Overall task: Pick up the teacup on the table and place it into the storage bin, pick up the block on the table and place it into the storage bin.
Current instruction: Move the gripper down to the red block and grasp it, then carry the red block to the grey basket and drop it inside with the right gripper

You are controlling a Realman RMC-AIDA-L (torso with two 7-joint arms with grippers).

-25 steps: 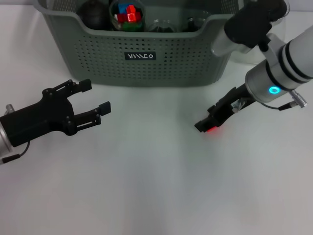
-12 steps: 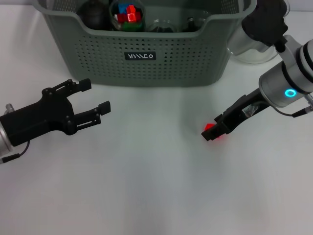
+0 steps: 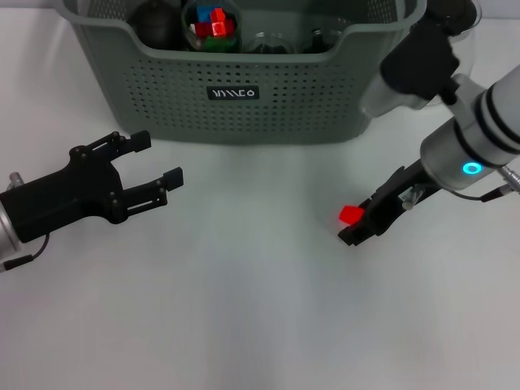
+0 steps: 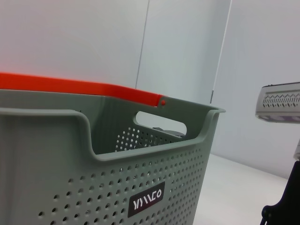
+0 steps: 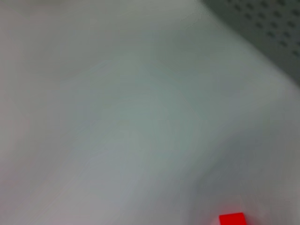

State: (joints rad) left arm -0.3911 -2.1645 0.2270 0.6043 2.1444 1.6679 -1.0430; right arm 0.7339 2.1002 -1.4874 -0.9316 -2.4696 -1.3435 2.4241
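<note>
**On the table: block still to go, teacup nowhere outside the bin**

Over on the right side of the white table (image 3: 244, 325), the small red block (image 3: 351, 214) sits just beside the tip of the right gripper (image 3: 361, 227). Honestly I can't tell if those fingers are spread or closed, or whether they're touching the block at all; it looks like it's right at the tip, not lifted. The right wrist view only catches the block at the edge of the shot.

No teacup is out on the table. The storage bin (image 3: 244, 122) at the back already has stuff in it, including a dark round thing and a clear container of coloured pieces, so my guess is the cup part is done, though I can't pick it out for sure.

Left gripper (image 3: 154, 166) hangs open and empty off to the left, in front of the bin.

So what's left: grab the block, drop it in the bin.
</note>
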